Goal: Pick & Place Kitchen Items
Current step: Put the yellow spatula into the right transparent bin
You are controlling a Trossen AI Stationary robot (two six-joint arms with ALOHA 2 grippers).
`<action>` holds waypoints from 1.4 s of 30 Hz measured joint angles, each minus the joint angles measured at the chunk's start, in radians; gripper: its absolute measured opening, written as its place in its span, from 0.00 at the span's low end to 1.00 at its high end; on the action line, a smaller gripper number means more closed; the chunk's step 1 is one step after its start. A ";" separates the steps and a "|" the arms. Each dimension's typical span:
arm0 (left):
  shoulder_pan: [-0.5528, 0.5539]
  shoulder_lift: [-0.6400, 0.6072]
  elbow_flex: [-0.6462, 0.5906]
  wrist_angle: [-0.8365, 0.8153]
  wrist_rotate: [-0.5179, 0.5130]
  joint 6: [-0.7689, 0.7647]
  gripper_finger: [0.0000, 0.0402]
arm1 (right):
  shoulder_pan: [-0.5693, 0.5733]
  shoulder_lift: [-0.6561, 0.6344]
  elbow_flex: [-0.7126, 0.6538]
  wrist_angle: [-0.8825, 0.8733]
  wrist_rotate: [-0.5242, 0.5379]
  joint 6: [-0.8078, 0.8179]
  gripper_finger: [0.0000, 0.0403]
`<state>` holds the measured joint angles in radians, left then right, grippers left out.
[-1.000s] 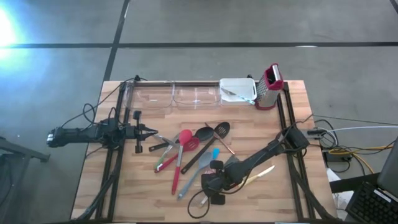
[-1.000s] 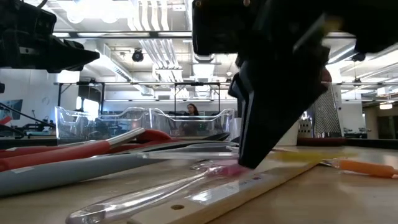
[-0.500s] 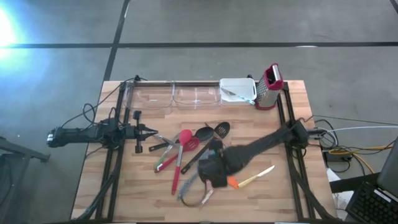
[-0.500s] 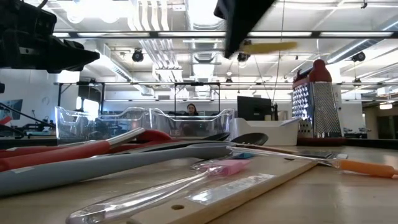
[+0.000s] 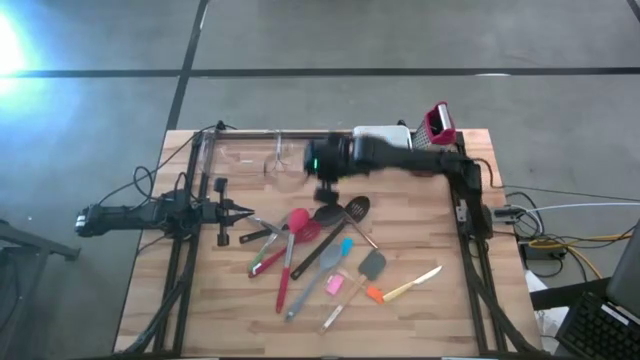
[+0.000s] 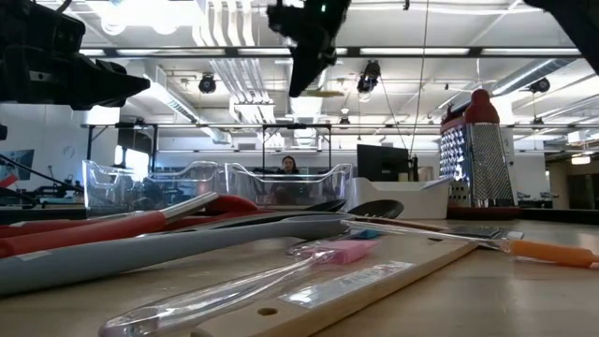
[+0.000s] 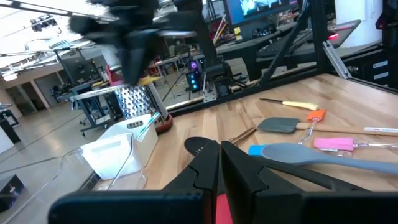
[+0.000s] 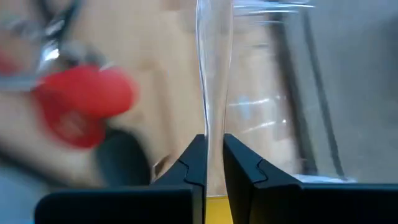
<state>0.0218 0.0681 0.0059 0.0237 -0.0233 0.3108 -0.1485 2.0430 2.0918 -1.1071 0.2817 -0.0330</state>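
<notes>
My right gripper [image 5: 318, 168] is in the air over the clear tubs [image 5: 300, 155] at the table's far edge, shut on a scraper with a clear handle [image 8: 212, 68] and a yellow head [image 6: 324, 94]. My left gripper [image 5: 246, 210] waits shut and level at the table's left side, touching nothing. The other kitchen items lie flat mid-table: a red spoon [image 5: 297, 220], black slotted spoons [image 5: 340, 212], a grey scraper [image 5: 372, 265], a pink scraper [image 5: 333, 285] and a yellow-handled knife [image 5: 400, 292]. My right gripper pinches the scraper between its two fingers [image 8: 194, 163] where the clear handle meets the yellow head [image 8: 215, 208]. The fingers lie along the handle, which sticks out ahead of the fingertips. They slant down from the table's right. The scraper is lifted clear of everything.
A white tub [image 5: 385, 140] and an upright steel grater with a red top [image 5: 436, 133] stand at the far right, close to the right arm. The black frame rails [image 5: 462, 250] run along both sides. Bare wood lies near the front edge.
My right gripper has risen from the near middle of the table and swung fast to the far edge, over the clear tubs, tipping more steeply downward. It has stayed shut and carried the yellow-headed scraper up and away from the table.
</notes>
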 joint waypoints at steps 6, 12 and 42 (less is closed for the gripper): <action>0.000 0.000 0.000 0.000 0.000 0.000 0.06 | -0.199 0.003 -0.048 0.172 -0.188 -0.002 0.05; 0.000 0.000 0.000 0.000 0.000 0.000 0.06 | -0.302 0.055 -0.064 0.251 -0.257 -0.052 0.05; 0.000 0.000 0.000 0.000 0.000 0.000 0.06 | -0.360 0.330 -0.054 0.333 -0.283 -0.092 0.05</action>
<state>0.0219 0.0681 0.0059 0.0235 -0.0231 0.3109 -0.5082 2.3734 2.0377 -0.7746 -0.0016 -0.1249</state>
